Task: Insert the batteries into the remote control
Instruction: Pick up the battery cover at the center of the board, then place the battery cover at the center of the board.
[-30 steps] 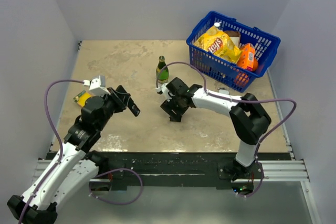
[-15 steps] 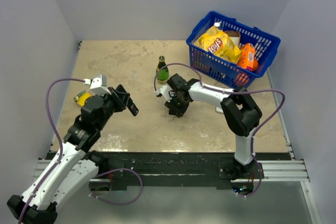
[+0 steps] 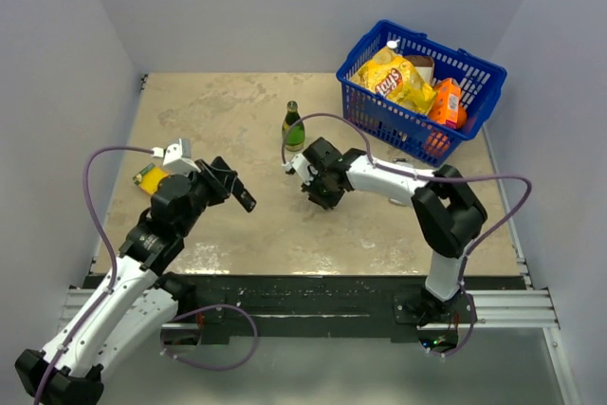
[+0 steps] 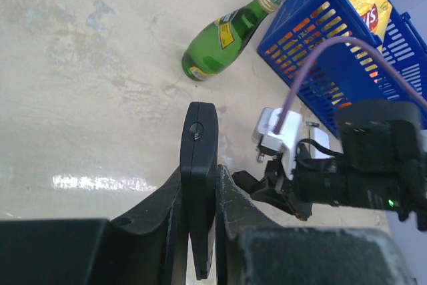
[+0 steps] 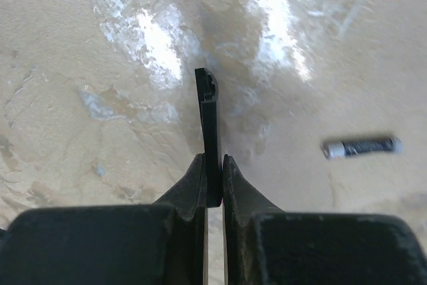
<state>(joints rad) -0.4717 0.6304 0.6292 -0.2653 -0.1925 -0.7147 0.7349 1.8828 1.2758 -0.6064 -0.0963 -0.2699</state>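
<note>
Our left gripper [image 4: 200, 188] pinches the remote control [image 4: 198, 145] edge-on above the table [image 4: 80, 98]. Our right gripper [image 5: 213, 168] clamps a thin black cover [image 5: 209, 108] upright, and we see 1 battery [image 5: 361, 146] lying flat on the table, near it, to the right in the wrist view.

Since a second ago my right gripper [image 5: 212, 163], pinching the thin black cover piece [image 5: 209, 108], has shifted slightly up the table and rightward; its elbow swung left, then back. My left gripper [image 4: 200, 188], clamping the remote control [image 4: 199, 145], barely moved
</note>
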